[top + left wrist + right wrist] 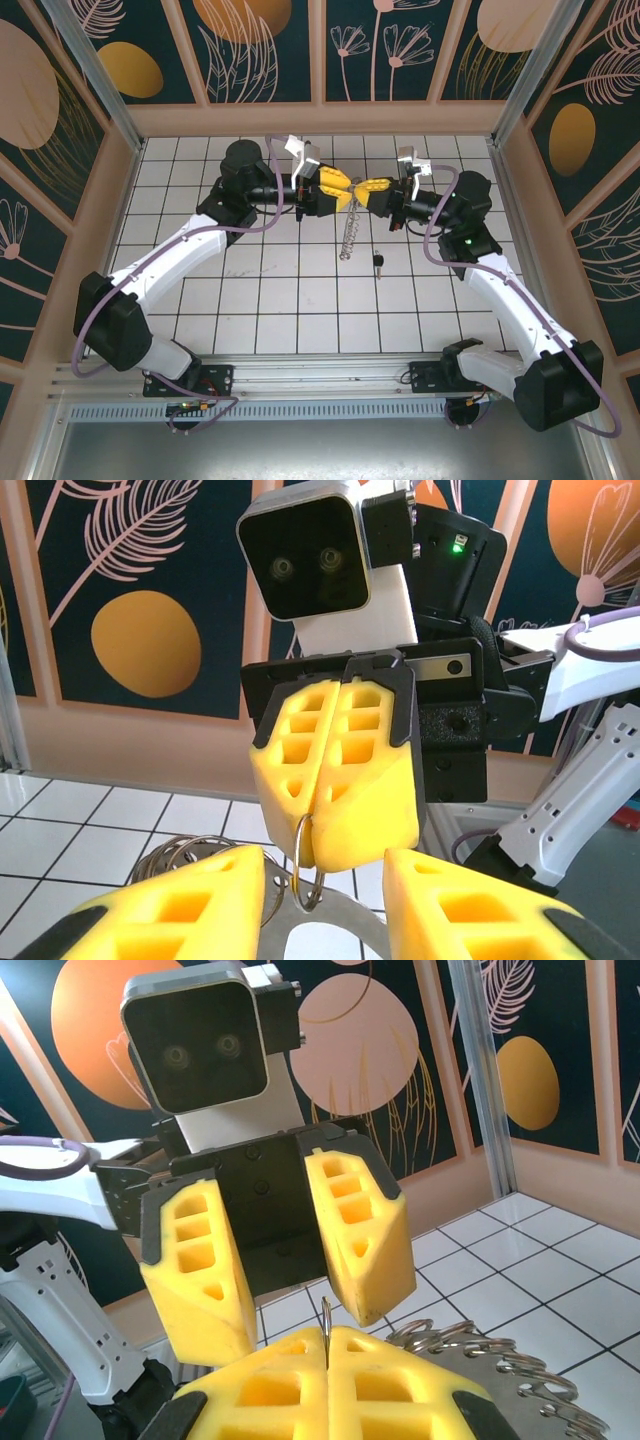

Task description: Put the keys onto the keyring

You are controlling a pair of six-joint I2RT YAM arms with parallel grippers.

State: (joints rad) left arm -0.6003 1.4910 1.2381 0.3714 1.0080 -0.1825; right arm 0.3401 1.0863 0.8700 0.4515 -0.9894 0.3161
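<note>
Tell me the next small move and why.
Probably close the left gripper on the keyring. Its fingers stand open on either side of the ring that the shut right gripper pinches, with the rest dangling below. The key lies on the tiles towards the right side, so a handover would free the right gripper to fetch it.

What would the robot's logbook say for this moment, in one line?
left pincer: open | right pincer: shut on keyring | keyring: hanging down | key: on table, not yet threaded
</note>
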